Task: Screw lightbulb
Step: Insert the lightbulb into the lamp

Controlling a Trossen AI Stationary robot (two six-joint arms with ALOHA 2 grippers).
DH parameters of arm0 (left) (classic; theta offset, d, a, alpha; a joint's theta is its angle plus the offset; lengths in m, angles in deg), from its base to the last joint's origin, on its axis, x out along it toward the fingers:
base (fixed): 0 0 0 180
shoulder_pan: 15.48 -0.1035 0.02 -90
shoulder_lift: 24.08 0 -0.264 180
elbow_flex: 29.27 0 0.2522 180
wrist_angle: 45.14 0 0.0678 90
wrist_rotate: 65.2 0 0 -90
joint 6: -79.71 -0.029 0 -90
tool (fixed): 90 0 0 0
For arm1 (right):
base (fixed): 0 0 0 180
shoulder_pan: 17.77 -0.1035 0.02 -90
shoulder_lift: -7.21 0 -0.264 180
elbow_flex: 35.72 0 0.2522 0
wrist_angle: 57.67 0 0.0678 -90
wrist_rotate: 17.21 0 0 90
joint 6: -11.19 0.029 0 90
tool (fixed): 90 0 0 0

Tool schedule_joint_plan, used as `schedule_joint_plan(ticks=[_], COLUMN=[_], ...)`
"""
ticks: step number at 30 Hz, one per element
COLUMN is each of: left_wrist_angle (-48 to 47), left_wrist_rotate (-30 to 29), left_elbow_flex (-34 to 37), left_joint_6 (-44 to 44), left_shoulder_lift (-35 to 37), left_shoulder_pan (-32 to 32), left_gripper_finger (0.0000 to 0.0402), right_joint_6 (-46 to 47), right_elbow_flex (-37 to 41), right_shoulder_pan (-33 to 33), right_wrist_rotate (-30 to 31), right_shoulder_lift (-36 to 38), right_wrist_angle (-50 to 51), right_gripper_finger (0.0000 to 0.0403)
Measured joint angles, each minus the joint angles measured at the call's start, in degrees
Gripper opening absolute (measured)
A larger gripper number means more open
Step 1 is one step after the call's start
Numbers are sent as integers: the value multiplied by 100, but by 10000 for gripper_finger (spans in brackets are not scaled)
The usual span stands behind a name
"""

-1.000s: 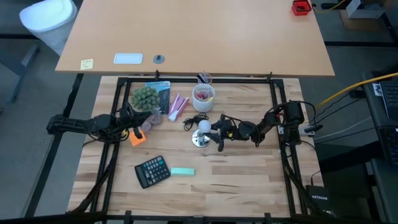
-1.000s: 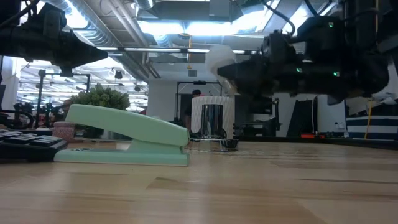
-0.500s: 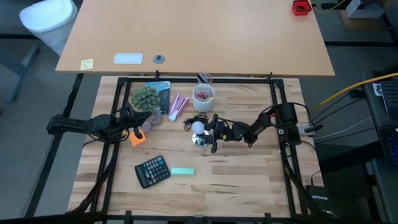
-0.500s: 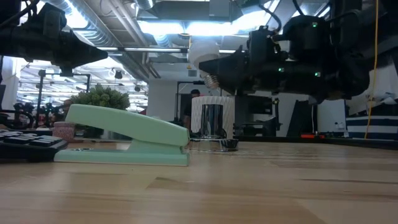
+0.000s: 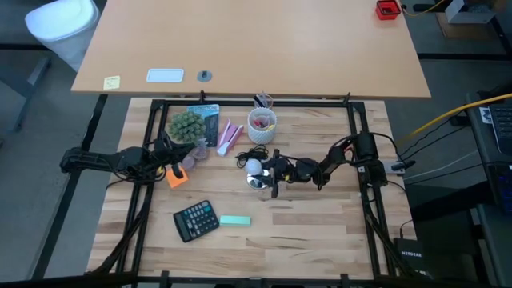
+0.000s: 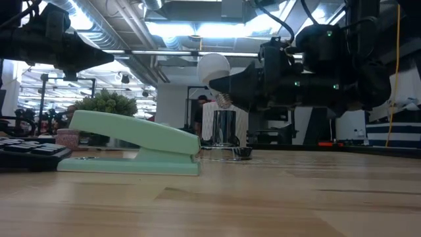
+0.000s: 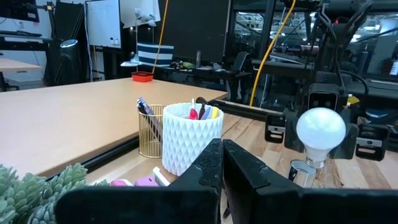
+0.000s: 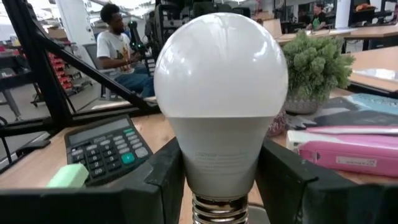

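The lightbulb (image 5: 254, 166), white with a rounded globe, is held by my right gripper (image 5: 269, 170) at the table's middle. It hangs just above the shiny silver base (image 5: 258, 182) with its black cord. In the low view the bulb (image 6: 214, 67) stands globe up, its metal thread (image 6: 224, 101) pointing down above the silver socket (image 6: 225, 129). It fills the right wrist view (image 8: 221, 81). My left gripper (image 5: 178, 154) waits shut and empty at the table's left, near the plant, and shows in its own view (image 7: 221, 163). My right gripper pinches the bulb's pale neck (image 8: 219, 163) below the globe, one finger (image 8: 163, 171) on each side. The fingers come level from the table's right side. The bulb is upright, globe up and thread (image 8: 217, 211) down, lifted clear above the silver base.
A calculator (image 5: 196, 218) and a mint stapler (image 5: 234, 220) lie toward the near edge. A potted plant (image 5: 186, 126), pink items (image 5: 228, 136) and a white pen cup (image 5: 262, 122) stand at the back. A person (image 8: 121, 43) sits in the room beyond.
My right gripper has carried the bulb toward the table's left, over the silver base, and then a little down. The bulb has stayed upright in the hold.
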Motion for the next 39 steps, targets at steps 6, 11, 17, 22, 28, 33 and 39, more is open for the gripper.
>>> schedule_joint_plan(ticks=[6,11,17,22,28,33,39], left_wrist_angle=[0,0,0,0,0,0,0], left_wrist_rotate=[0,0,0,0,0,0,0], left_elbow_flex=[0,0,0,0,0,0,0], left_joint_6=[1,0,-1,0,-1,1,0], left_shoulder_lift=[0,0,2,1,1,1,0], left_shoulder_pan=[-1,0,-1,1,1,0,0], left_gripper_finger=[4,4,4,4,4,4,4], right_joint_6=[-2,-2,-2,-2,-2,-2,-2], right_elbow_flex=[-2,-2,-2,-4,-7,-7,-7], right_shoulder_pan=[0,0,0,0,0,0,0], right_wrist_rotate=[142,158,162,164,164,164,164], right_shoulder_lift=[0,0,0,0,0,1,2], right_wrist_angle=[169,167,165,163,163,162,161], right_gripper_finger=[166,166,166,166,166,166,166])
